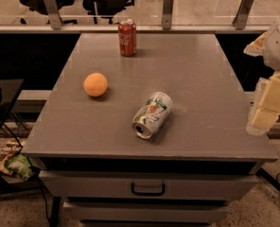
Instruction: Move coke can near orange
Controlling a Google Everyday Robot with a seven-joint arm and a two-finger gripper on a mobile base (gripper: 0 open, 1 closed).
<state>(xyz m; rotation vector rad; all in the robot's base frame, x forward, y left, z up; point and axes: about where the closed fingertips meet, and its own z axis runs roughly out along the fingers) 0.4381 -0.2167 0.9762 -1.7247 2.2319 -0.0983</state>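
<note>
The gripper claw hangs just off the right edge of the table, well above the tabletop and carrying none of the things on it. It is fully open.

Nearest to the claw, to its left, a white-and-green can lies on its side with its mouth toward the front edge. Farther left sits the orange. The coke can stands upright at the back edge, far from the claw and well apart from the orange.

The task looks to be at its first step, the reach, with the coke can untouched. The next move likely calls for the claw to travel left and toward the back of the table, staying clear of the fallen can, which could roll if nudged. It would then take the coke can around its body.
</note>
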